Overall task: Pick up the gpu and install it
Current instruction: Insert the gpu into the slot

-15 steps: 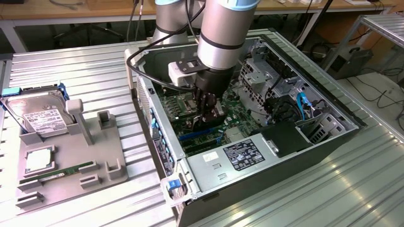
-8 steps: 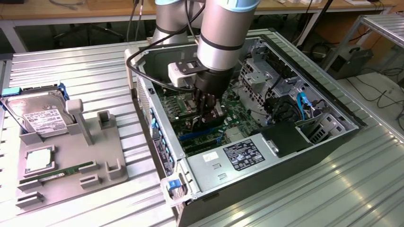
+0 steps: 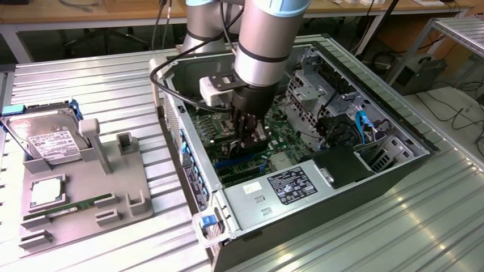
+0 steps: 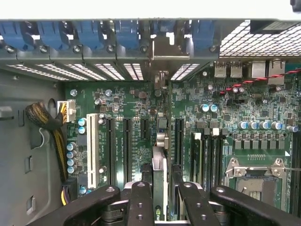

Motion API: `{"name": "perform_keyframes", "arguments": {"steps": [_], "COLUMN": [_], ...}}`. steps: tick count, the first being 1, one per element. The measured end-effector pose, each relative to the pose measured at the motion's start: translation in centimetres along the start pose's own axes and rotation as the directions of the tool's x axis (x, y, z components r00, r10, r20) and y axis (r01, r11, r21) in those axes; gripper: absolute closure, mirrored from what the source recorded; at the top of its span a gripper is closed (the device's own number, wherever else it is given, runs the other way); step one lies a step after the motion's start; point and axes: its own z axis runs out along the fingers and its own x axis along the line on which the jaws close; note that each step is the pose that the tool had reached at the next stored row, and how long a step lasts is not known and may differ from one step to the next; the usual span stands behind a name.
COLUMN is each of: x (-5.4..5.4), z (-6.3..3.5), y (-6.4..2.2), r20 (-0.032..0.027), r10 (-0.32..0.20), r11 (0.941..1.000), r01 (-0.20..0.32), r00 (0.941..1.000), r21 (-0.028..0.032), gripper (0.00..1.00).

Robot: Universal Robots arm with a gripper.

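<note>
Card first: the gpu (image 4: 160, 188), a thin flat card seen edge-on in the wrist view, stands on edge between the black fingers (image 4: 141, 202) of the gripper (image 4: 160, 207), which pinch it from both sides. It hangs down inside the open dark metal computer case (image 3: 393, 122), its lower edge over the long black expansion slots (image 4: 126, 146) of the green motherboard (image 4: 235, 108). Whether the edge is already seated in a slot I cannot tell.

Risk, as I judge it, lies in alignment: if the card's edge sits a little off the slot line, pressing down could jam it against the slot wall or a neighbouring connector. Its metal bracket end (image 4: 161, 80) also has to meet the opening in the row of rear blanking plates (image 4: 94, 70); a skew there would stop it short.

Close around stand the white slot (image 4: 92, 146), blue capacitors (image 4: 71, 155) and a bundle of yellow and black wires (image 4: 54, 127). Outside the case, on the ribbed metal table (image 3: 98, 73), a grey holder tray (image 3: 113, 170) carries a silver hard drive (image 3: 45, 139) and a slim green memory stick (image 3: 68, 208).
</note>
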Motion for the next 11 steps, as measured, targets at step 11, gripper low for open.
{"name": "perform_keyframes", "arguments": {"steps": [11], "x": [-0.08], "z": [0.47], "y": [0.29], "r20": [-0.0004], "r10": [0.001], "r11": [1.0], "r01": [-0.001], "r00": [1.0], "r21": [-0.0041], "gripper": [0.74]}}
